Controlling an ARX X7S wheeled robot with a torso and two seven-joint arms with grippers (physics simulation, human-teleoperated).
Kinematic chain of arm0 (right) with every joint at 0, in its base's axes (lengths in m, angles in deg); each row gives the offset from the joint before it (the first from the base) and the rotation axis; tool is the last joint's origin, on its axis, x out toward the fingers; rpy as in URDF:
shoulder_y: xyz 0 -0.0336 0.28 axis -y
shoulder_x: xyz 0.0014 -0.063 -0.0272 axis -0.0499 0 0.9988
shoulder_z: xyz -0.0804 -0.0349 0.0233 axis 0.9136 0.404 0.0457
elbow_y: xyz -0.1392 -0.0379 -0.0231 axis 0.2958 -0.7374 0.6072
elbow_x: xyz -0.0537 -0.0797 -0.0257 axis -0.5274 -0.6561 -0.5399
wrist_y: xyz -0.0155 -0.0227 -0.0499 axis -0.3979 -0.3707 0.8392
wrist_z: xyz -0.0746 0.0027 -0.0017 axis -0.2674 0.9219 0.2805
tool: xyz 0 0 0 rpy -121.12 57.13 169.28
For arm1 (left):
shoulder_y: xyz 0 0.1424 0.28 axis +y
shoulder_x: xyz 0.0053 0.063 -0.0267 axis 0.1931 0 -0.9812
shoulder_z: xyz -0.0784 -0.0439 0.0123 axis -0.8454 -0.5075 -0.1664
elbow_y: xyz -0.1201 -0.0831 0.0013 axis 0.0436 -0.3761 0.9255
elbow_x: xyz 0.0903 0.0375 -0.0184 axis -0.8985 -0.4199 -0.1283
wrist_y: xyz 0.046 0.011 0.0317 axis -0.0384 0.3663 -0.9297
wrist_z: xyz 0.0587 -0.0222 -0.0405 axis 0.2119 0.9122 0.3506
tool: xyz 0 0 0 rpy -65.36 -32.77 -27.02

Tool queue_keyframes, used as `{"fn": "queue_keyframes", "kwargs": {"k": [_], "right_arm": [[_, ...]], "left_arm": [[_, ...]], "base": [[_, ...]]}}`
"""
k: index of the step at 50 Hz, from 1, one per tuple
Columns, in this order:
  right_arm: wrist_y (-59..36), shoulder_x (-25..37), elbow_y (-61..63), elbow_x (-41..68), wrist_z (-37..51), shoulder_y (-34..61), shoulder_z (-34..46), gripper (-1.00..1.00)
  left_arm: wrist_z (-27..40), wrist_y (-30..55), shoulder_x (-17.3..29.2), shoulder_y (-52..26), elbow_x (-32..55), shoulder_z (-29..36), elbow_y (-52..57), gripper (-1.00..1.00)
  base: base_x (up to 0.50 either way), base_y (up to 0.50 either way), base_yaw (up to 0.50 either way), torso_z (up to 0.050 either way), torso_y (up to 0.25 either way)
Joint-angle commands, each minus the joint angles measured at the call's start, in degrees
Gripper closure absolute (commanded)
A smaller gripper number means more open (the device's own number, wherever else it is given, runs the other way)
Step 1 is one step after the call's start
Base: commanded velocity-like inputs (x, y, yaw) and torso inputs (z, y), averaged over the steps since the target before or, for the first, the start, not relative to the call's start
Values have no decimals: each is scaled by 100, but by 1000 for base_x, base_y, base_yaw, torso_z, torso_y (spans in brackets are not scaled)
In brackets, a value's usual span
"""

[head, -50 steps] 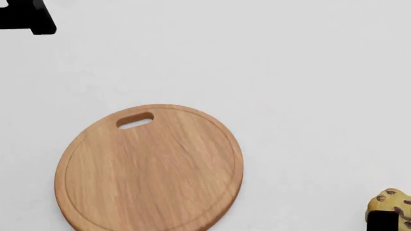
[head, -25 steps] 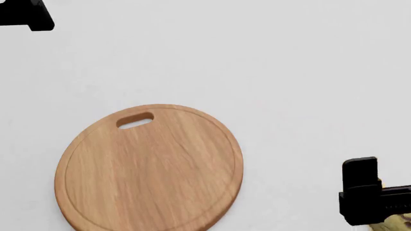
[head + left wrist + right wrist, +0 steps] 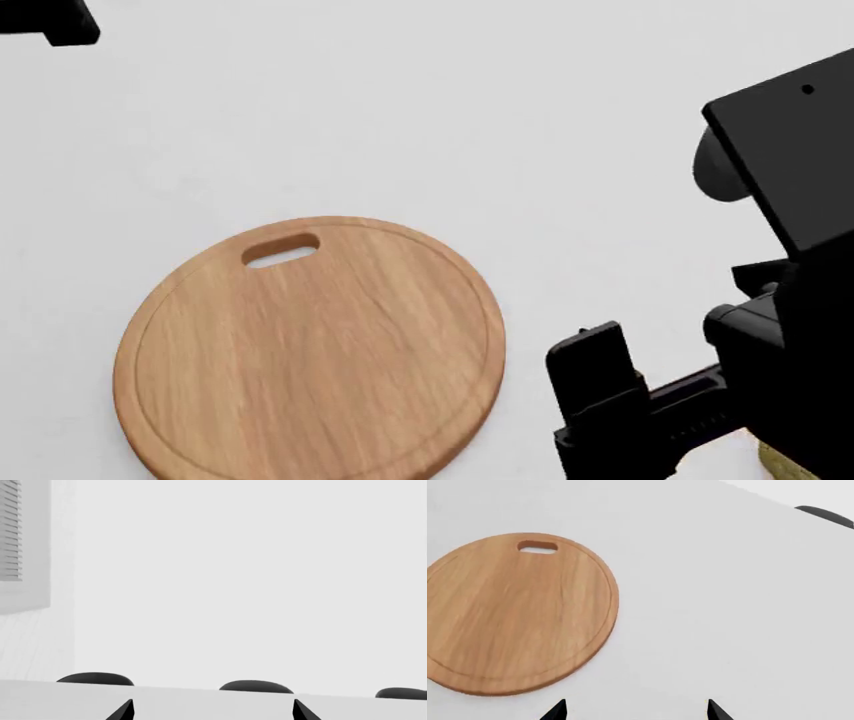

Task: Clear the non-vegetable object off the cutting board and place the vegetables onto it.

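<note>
The cutting board (image 3: 310, 349) lies flat on the white table (image 3: 534, 120) at the near left, its handle slot on the far side and its top bare. A sliver of the yellowish muffin (image 3: 778, 464) peeks out at the near right corner, mostly hidden behind the right gripper (image 3: 635, 711), whose fingertips stand apart, holding nothing. The left gripper (image 3: 211, 711) is likewise spread and empty.

Cutting board (image 3: 310, 350): light streaky wood (matt); table (image 3: 534, 120) smooth, matt white.
</note>
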Motion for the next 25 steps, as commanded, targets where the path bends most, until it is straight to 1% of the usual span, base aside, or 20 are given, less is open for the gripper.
{"fn": "queue_keyframes", "kwargs": {"k": [1, 15, 25], "right_arm": [[133, -499, 38, 908, 354, 751, 720, -100], [488, -979, 353, 1803, 571, 1417, 1369, -100], [665, -1136, 568, 2173, 560, 1532, 1692, -100]], "left_arm": [[-6, -22, 5, -65, 4, 17, -60, -100], [9, 12, 8, -112, 51, 26, -12, -100], [7, -41, 19, -78, 47, 39, -34, -100]], "base": [[0, 0, 0, 0, 0], [0, 0, 0, 0, 0], [0, 0, 0, 0, 0]]}}
